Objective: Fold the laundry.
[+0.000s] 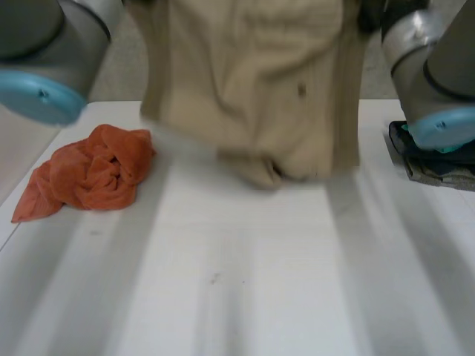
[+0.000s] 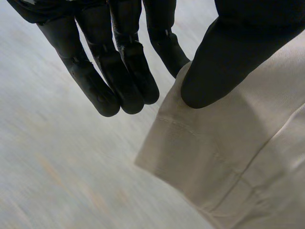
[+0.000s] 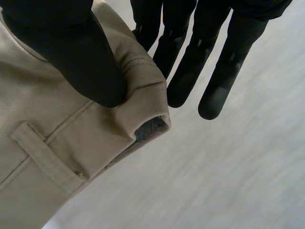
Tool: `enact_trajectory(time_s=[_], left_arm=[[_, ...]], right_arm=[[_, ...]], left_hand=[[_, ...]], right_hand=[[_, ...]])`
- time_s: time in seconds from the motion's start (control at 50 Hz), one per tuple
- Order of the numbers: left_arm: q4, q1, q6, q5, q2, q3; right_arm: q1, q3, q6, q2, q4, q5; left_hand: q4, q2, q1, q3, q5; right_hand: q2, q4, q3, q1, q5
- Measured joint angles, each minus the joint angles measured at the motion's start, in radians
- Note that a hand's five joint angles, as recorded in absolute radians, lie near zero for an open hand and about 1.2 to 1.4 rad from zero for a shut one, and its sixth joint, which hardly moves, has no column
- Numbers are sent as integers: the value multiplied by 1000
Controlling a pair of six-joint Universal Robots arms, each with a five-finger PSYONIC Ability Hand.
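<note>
Trousers [image 1: 252, 89]: beige twill trousers, held up in the air between the left hand [image 2: 224, 52] and the right hand [image 3: 71, 52] and hanging down from their fingers as a wide, rumpled sheet.
Lower end: it hangs low over the white table [image 1: 245, 289]; I cannot tell whether it touches.
Left hand: the thumb presses flat on a stitched edge of the trousers, and the finger nearest it runs down behind the same edge, so the cloth is pinched between the two. The other fingers [image 2: 114, 76] are straight and close together, just beside the cloth and clear of it.
Right hand: the thumb bears down on the rolled corner of the waistband, with a belt loop [image 3: 47, 157] on the cloth beyond the thumb tip. Two fingers go behind that corner and clamp it against the thumb. The remaining fingers [image 3: 224, 62] are straight, slightly apart and free of the cloth.
Heap: a crumpled orange cloth [image 1: 89, 174] lies on the table on the left hand's side, well apart from the fingers and the hanging cloth.
Pile: a dark blue-grey bundle of fabric [image 1: 438, 167] sits at the table's edge on the right hand's side, under the right arm [image 1: 438, 74].
Arms: the left arm [image 1: 44, 52] and the right arm flank the trousers, one on each side.
</note>
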Motion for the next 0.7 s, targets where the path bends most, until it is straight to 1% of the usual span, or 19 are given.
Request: enact_trajectory(time_s=[0.04,0.1,0.16,0.24,0.3,0.38,0.48,0.6,0.68,0.7], left_arm=[[46,-1,-27,-4,27,15],[75,-2,-49,-11,72,-17],[71,1,-56,-19,110,-87],[46,11,-58,-27,159,-240],[31,13,-56,-25,183,-376],[21,9,-48,-14,200,-580],[18,-7,-19,4,179,-795],[13,-18,29,10,126,-956],[-7,-21,44,14,129,-1014],[-28,-24,45,19,146,-1041]], right_arm=[[3,-23,14,-7,-96,-1],[6,-45,25,-17,-144,-18],[6,-48,30,-23,-105,-37],[1,-11,37,-31,18,-60],[-7,67,41,-37,101,-80],[-21,236,36,-47,177,-124],[-40,461,-10,-29,190,-183],[-64,660,-118,7,189,-212],[-74,728,-170,-8,232,-209],[-77,752,-189,-31,273,-205]], left_hand=[[0,0,0,0,0],[0,0,0,0,0],[0,0,0,0,0],[0,1,0,0,0],[0,3,0,2,0],[2,4,0,2,0],[4,4,0,3,0],[4,4,0,3,0],[4,4,0,3,0],[4,4,0,3,0]], right_hand=[[0,0,0,0,0],[0,0,0,0,0],[0,0,0,0,0],[0,0,0,0,0],[0,0,0,0,0],[0,0,0,0,0],[0,0,3,0,0],[0,0,3,0,0],[3,0,3,0,0],[5,0,3,0,0]])
